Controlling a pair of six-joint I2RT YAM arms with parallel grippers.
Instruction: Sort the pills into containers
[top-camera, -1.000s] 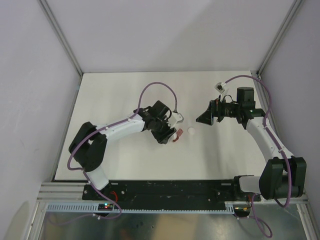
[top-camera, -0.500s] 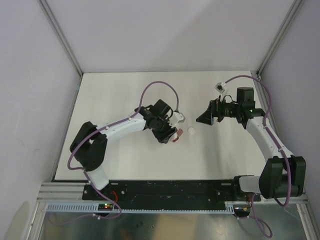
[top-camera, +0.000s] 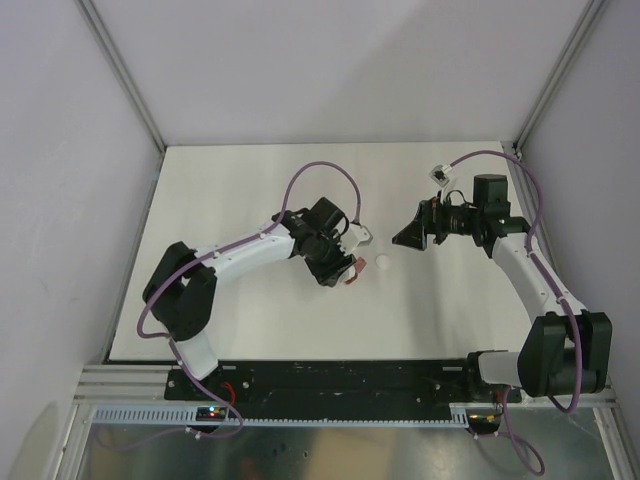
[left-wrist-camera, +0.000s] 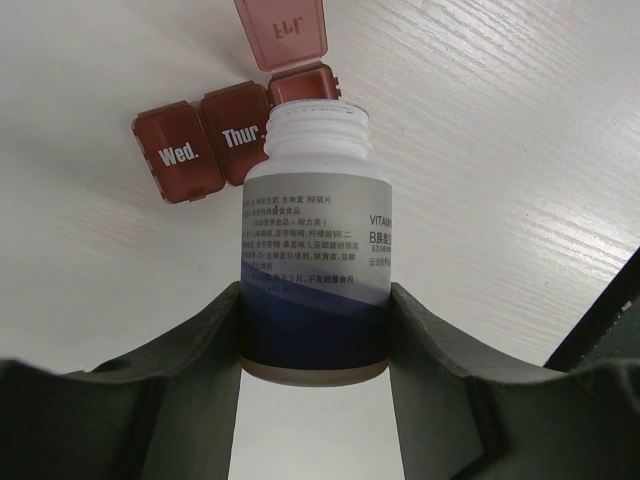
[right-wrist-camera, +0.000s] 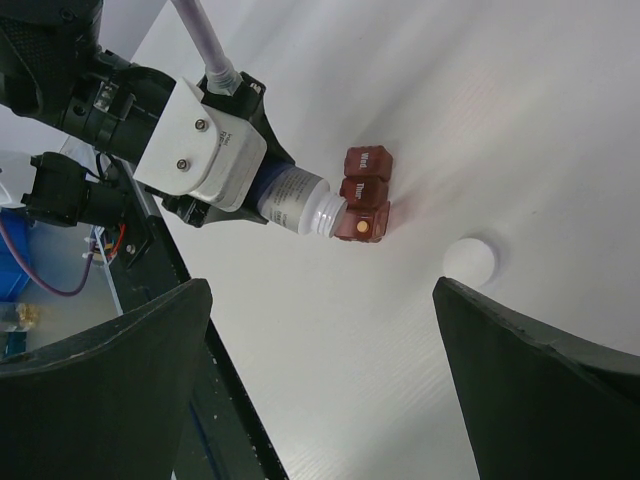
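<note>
The dark red pill box (left-wrist-camera: 210, 145) lies mid-table, also seen from above (top-camera: 352, 271). Its "Wed." and "Thur." lids are closed; the third lid (left-wrist-camera: 283, 30) stands open. My left gripper (left-wrist-camera: 315, 300) is shut on an uncapped white bottle (left-wrist-camera: 315, 250) with a blue label. The bottle is tipped, its mouth just over the open compartment. From the right wrist, one small yellowish pill (right-wrist-camera: 362, 228) lies in that compartment beside the bottle (right-wrist-camera: 295, 200) and box (right-wrist-camera: 365, 190). My right gripper (right-wrist-camera: 320, 290) hangs open and empty above the table, right of the box (top-camera: 408, 238).
The bottle's round white cap (top-camera: 382, 263) lies on the table just right of the box, also in the right wrist view (right-wrist-camera: 470, 258). The small white-and-black thing at the back right is my right wrist camera. Walls enclose the table on three sides.
The left arm has shifted very slightly with the bottle still over the box. The right arm has not moved.
</note>
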